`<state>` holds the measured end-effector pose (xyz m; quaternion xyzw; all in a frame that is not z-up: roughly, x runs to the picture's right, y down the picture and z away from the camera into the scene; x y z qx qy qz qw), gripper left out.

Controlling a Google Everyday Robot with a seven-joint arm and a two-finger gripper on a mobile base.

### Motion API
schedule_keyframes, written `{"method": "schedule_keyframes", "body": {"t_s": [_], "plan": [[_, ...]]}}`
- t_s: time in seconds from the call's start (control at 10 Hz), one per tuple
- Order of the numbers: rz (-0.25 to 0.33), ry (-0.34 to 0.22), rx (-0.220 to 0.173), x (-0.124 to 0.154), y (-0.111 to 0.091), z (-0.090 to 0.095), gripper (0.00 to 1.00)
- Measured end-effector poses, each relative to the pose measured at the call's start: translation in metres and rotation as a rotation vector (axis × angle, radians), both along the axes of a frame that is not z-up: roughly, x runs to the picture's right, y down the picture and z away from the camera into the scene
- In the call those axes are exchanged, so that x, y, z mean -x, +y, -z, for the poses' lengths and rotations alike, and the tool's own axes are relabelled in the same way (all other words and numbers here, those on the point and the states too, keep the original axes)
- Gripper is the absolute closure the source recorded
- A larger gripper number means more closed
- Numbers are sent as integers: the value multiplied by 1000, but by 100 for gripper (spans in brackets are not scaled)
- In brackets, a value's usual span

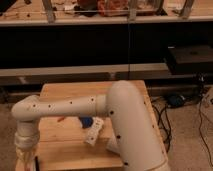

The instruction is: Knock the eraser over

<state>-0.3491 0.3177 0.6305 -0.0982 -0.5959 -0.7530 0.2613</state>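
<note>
At near-left counter point(65, 150) edge the gripper point(26, 159) is reaching down where the eraser was sitting, and its black edge now shows just right of the gripper. Can't confirm any knock-over; task looking mid-way. White packet point(94, 132) and blue item point(86, 121) are lying center.

The white arm point(70, 106) bends down to the worktop's front left corner; the gripper point(26, 159) seems low there.
</note>
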Motion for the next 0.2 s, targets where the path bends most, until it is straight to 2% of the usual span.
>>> {"method": "schedule_keyframes", "body": {"t_s": [0.1,0.2], "plan": [[42,-37,6,-20,8,14,100],[47,-59,-2,-44,12,26,100]]}}
